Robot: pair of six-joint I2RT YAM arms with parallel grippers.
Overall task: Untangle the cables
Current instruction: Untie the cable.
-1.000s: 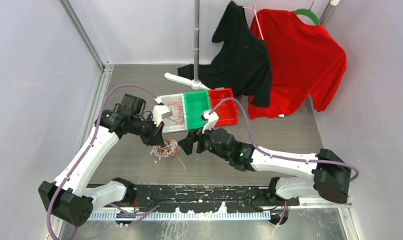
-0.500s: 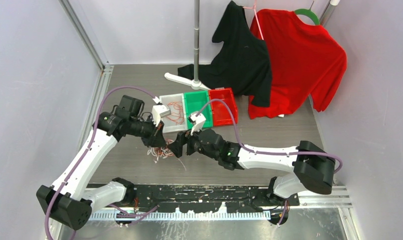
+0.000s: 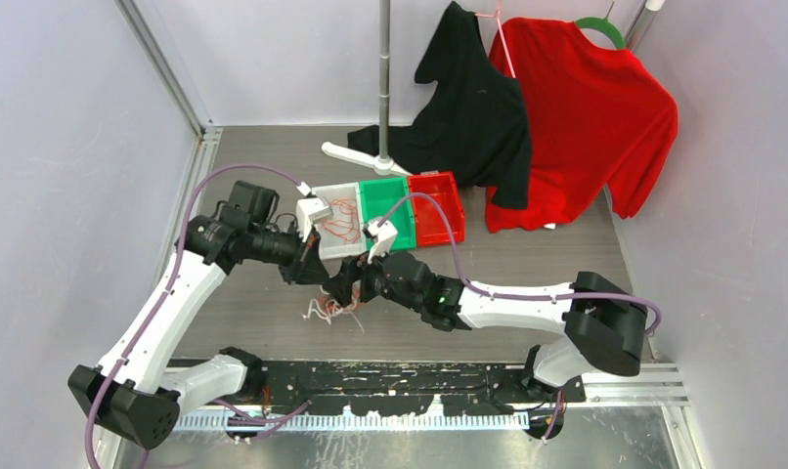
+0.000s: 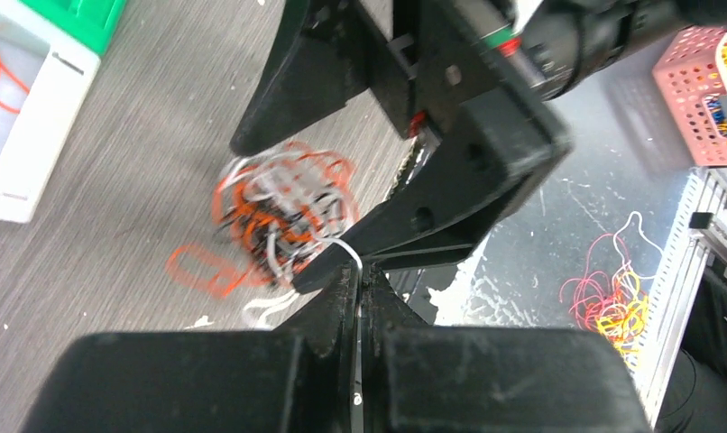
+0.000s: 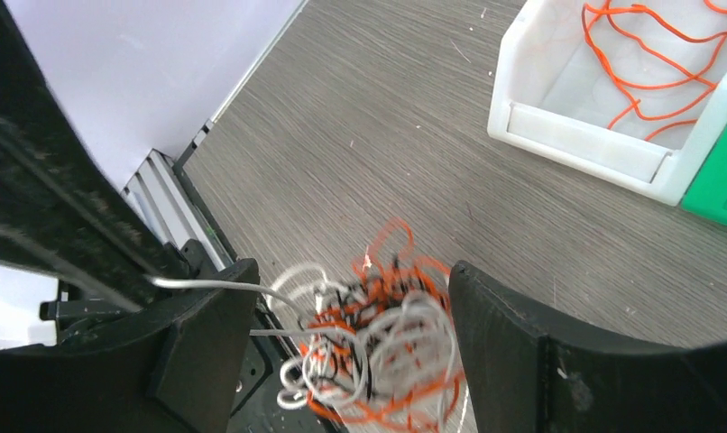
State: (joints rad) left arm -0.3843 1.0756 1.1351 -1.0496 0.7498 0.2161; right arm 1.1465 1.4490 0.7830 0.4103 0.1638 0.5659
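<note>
White strand (image 4: 342, 245) sits clamped in the left pincer (image 4: 358, 273); the wide-open right pincer (image 5: 351, 284) has moved in, straddling the cables (image 5: 396, 336) for separating.

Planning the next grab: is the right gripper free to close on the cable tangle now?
Likely yes: the right gripper is open and the tangle shows between its fingers, nothing blocking; the left gripper pinches one white cable.

I note the cables (image 3: 329, 308) as one loose tangle of orange-red, white and black strands, blurred in both wrist views. It sits low over the desk (image 3: 273, 327); contact unconfirmed. One white strand curves into the left gripper (image 4: 358, 271).
</note>
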